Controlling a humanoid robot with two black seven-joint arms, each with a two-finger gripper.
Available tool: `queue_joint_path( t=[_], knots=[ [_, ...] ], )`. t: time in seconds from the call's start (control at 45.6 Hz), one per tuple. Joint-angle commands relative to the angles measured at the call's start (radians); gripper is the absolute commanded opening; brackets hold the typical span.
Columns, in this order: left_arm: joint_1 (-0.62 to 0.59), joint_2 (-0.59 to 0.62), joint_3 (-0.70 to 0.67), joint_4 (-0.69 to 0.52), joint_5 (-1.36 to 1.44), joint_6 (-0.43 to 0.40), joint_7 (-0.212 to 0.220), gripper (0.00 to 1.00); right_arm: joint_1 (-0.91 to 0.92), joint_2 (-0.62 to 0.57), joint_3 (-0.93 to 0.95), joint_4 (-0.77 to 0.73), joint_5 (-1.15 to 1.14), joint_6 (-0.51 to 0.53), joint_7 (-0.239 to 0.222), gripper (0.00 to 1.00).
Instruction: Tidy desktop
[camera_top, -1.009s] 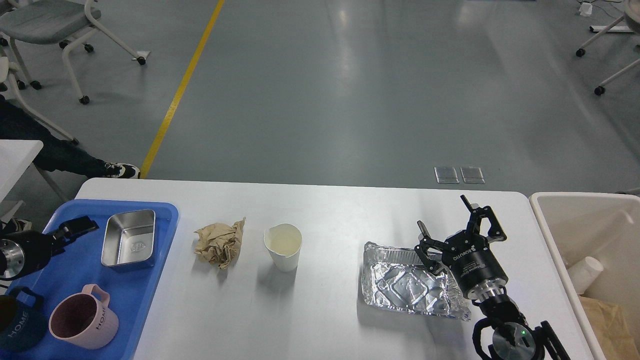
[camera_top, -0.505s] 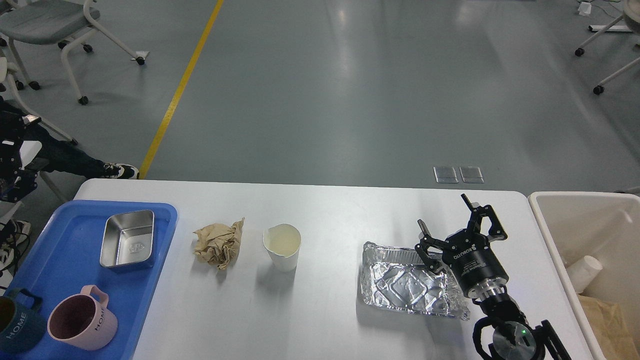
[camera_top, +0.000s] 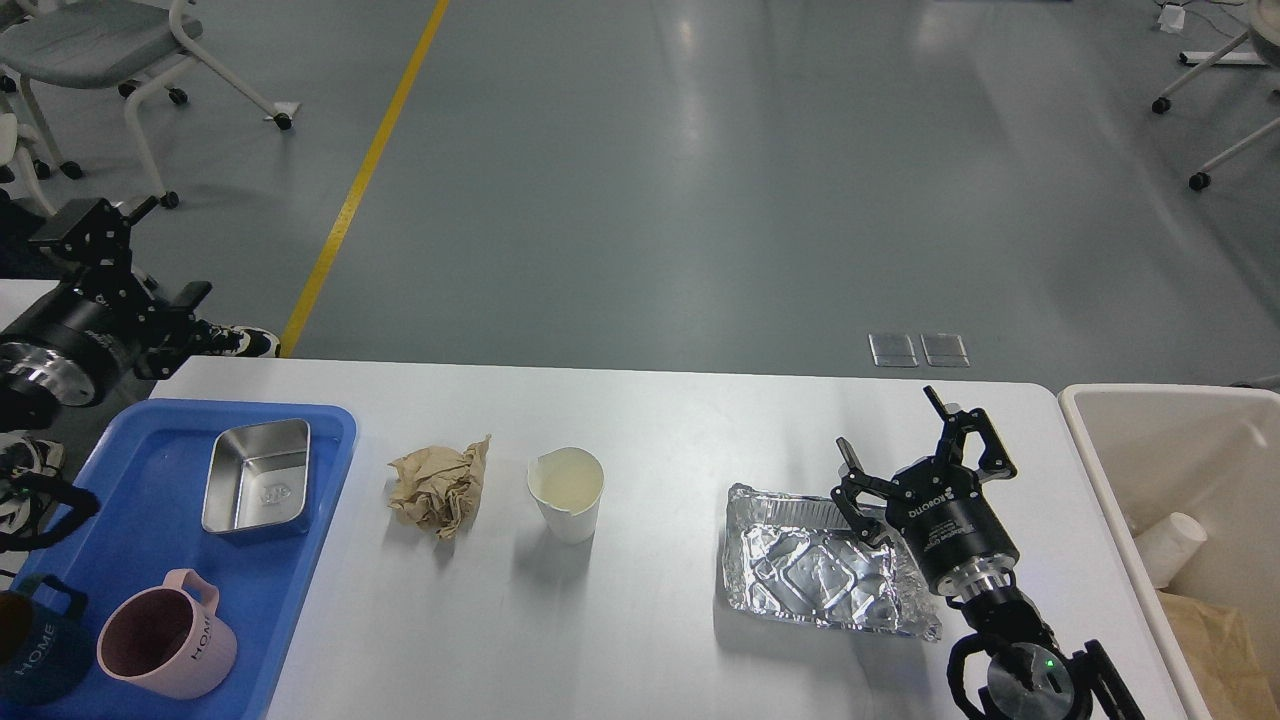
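Observation:
The white desktop (camera_top: 660, 420) holds a crumpled brown paper ball (camera_top: 438, 487), a white paper cup (camera_top: 566, 492) and a crinkled foil tray (camera_top: 820, 573). My right gripper (camera_top: 893, 432) is open and empty, with its fingers spread above the foil tray's far right corner. My left gripper (camera_top: 140, 258) is open and empty. It is raised at the far left, beyond the table's far left corner and apart from every object.
A blue tray (camera_top: 150, 540) at the left holds a steel box (camera_top: 258, 477), a pink mug (camera_top: 165, 645) and a dark blue mug (camera_top: 35, 660). A beige bin (camera_top: 1090, 420) at the right edge holds a paper cup (camera_top: 1170, 545) and brown paper (camera_top: 1215, 640).
My left gripper has risen from over the blue tray to the far left, off the tray. The right arm and the objects have not moved.

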Motion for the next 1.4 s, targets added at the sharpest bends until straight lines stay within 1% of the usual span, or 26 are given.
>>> queue_joint_path(
  t=[0.0,0.154,0.263,0.351,0.461,0.57,0.702,0.812,0.943,1.053,1.25,1.294,1.338,1.36,1.382],
  knots=[
    [0.092,-0.103,-0.076,-0.089,0.002,0.048,0.0,0.96,-0.006,-0.002,0.0,0.0,-0.014,0.0,0.0,1.0],
    [0.177,-0.215,-0.159,-0.098,0.007,0.056,-0.002,0.96,-0.01,-0.002,0.0,0.012,-0.06,-0.001,0.0,1.0],
    [0.232,-0.267,-0.214,-0.099,0.007,0.056,-0.003,0.96,-0.009,-0.002,-0.002,0.012,-0.092,-0.005,0.0,1.0],
    [0.258,-0.305,-0.249,-0.099,0.007,0.056,-0.019,0.96,-0.007,-0.006,-0.003,0.012,-0.136,-0.006,0.0,1.0],
    [0.278,-0.328,-0.274,-0.102,0.007,0.055,-0.042,0.96,-0.003,-0.048,-0.002,0.044,-0.176,-0.002,0.002,1.0],
    [0.281,-0.339,-0.3,-0.101,0.007,0.059,-0.075,0.96,0.016,-0.13,-0.002,0.074,-0.234,-0.002,0.002,1.0],
    [0.266,-0.331,-0.301,-0.075,0.014,0.059,-0.074,0.96,0.044,-0.25,-0.002,0.069,-0.336,-0.005,0.005,1.0],
    [0.253,-0.33,-0.3,-0.046,0.019,0.059,-0.068,0.96,0.045,-0.313,0.0,0.077,-0.445,-0.011,0.008,1.0],
    [0.252,-0.33,-0.3,-0.041,0.019,0.038,-0.066,0.96,0.044,-0.368,-0.002,0.097,-0.69,-0.084,0.006,1.0],
    [0.252,-0.331,-0.3,-0.041,0.02,0.022,-0.069,0.96,0.039,-0.422,-0.002,0.115,-0.828,-0.086,0.006,1.0],
    [0.25,-0.331,-0.307,-0.041,0.017,0.01,-0.077,0.96,0.033,-0.718,-0.075,0.138,-0.847,-0.054,0.009,1.0],
    [0.255,-0.331,-0.312,-0.041,0.017,-0.004,-0.077,0.96,0.034,-0.765,-0.087,0.138,-0.848,-0.051,0.021,1.0],
    [0.263,-0.331,-0.32,-0.041,0.017,-0.039,-0.077,0.96,0.036,-0.799,-0.089,0.139,-0.85,-0.051,0.04,1.0],
    [0.266,-0.331,-0.326,-0.041,0.017,-0.063,-0.077,0.96,0.037,-0.811,-0.089,0.141,-0.853,-0.051,0.048,1.0],
    [0.273,-0.336,-0.34,-0.038,0.014,-0.112,-0.078,0.96,0.039,-0.836,-0.091,0.143,-0.868,-0.051,0.058,1.0]
  ],
)
